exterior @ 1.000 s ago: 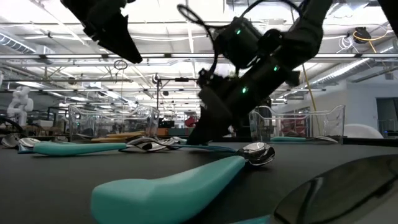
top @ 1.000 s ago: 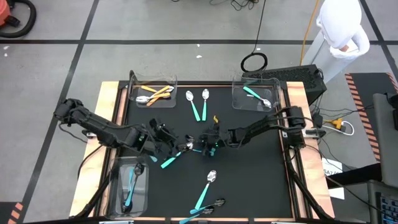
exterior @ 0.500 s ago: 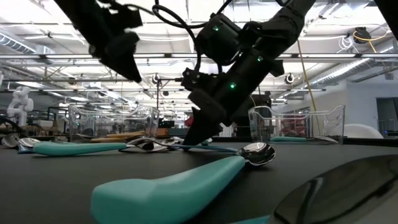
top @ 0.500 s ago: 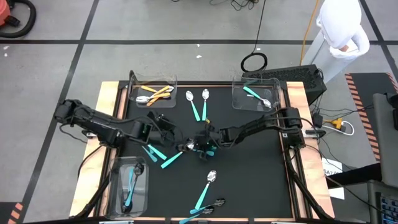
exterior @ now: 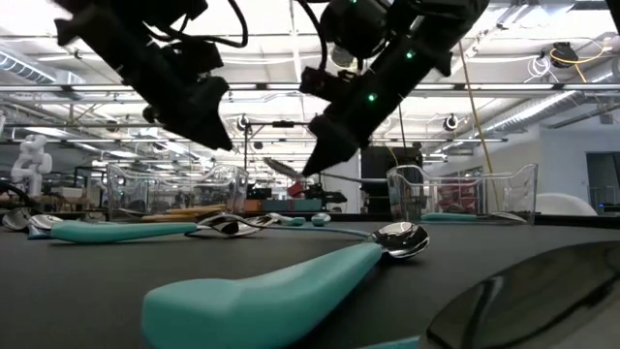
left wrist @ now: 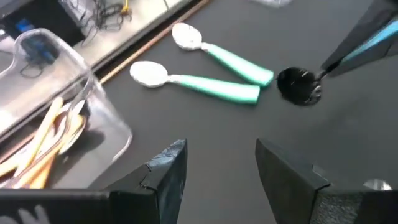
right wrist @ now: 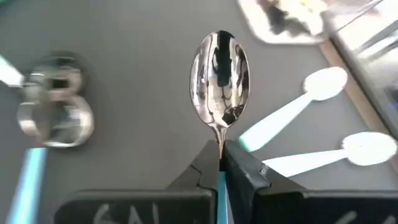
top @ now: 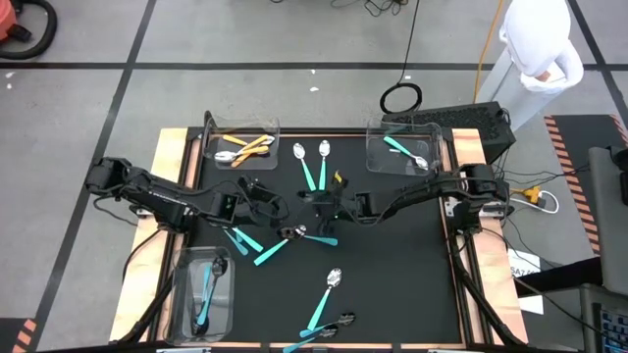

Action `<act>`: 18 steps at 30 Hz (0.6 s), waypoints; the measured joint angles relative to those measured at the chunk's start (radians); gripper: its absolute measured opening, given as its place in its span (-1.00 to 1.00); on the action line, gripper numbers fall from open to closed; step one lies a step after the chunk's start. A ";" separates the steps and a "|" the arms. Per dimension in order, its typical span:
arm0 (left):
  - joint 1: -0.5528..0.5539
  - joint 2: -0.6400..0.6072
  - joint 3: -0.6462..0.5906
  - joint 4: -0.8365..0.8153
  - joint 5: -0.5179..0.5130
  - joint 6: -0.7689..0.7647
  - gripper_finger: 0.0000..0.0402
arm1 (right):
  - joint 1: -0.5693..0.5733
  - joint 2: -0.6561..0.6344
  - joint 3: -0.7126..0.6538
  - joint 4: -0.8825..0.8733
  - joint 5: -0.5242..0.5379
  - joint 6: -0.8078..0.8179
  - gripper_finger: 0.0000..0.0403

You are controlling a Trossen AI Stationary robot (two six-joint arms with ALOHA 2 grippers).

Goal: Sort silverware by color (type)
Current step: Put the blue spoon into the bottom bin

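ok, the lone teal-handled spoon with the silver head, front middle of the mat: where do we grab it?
Mid-handle on the teal spoon, straight down, fingers across the handle. It lies flat and diagonal; the head is rounded, and other utensils crowd the handle's tail. The left gripper is open; the right gripper is shut on a silver-headed spoon.

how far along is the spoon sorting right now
Partly done. Orange spoons lie in one bin, and teal ones in two others. In hand: the right tool is shut on a shiny teal-handled spoon, lifted. The left tool is open, empty. Left: several teal spoons on the mat.
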 joint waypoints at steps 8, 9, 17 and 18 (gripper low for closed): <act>0.123 0.000 -0.065 0.398 0.222 0.090 -0.03 | 0.015 0.009 0.001 0.141 0.169 -0.213 -0.97; 0.136 0.000 -0.065 0.413 0.234 0.091 -0.03 | 0.020 0.009 0.001 0.154 0.195 -0.238 -0.97; 0.221 0.010 -0.065 0.477 0.372 0.118 -0.03 | 0.046 0.006 0.001 0.241 0.280 -0.380 -0.97; 0.226 0.013 -0.065 0.487 0.375 0.119 -0.03 | 0.047 0.006 0.001 0.248 0.279 -0.384 -0.97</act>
